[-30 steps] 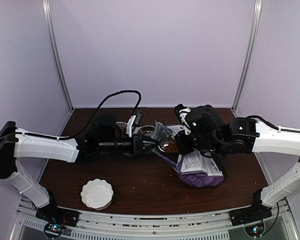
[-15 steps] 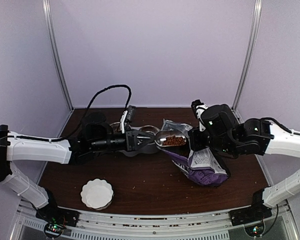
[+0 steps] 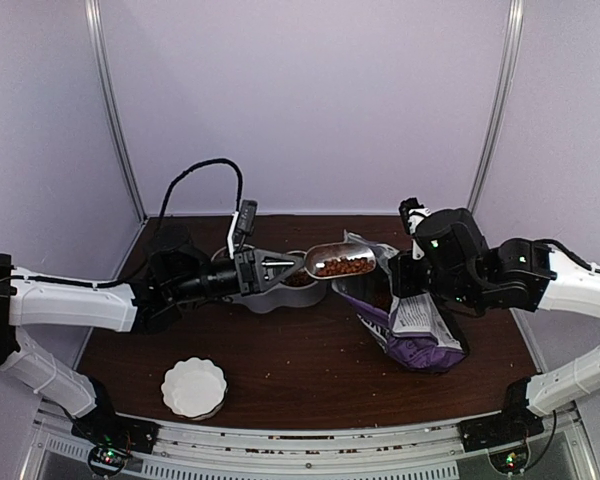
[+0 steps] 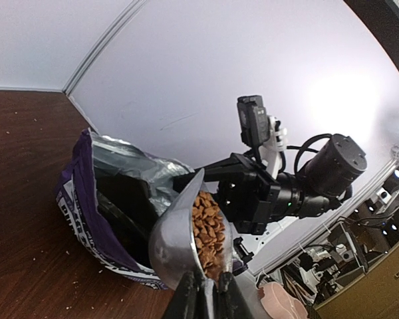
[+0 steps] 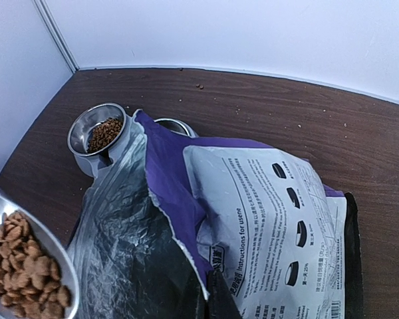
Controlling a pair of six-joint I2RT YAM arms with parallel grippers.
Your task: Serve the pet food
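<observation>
Now, starting at your left: the white fluted dish sits near the front edge, well apart from the action. Your left gripper is clamped on the handle of the metal scoop. The scoop hangs above the table, loaded with pet food, between the twin-bowl feeder and the purple bag. One bowl already has kibble in it. Carry the scoop level over the feeder and lower it close to the rim. Then roll the wrist slowly so the pellets slide rather than bounce. On the right, your right gripper pinches the bag's torn lip, propping the mouth open.
</observation>
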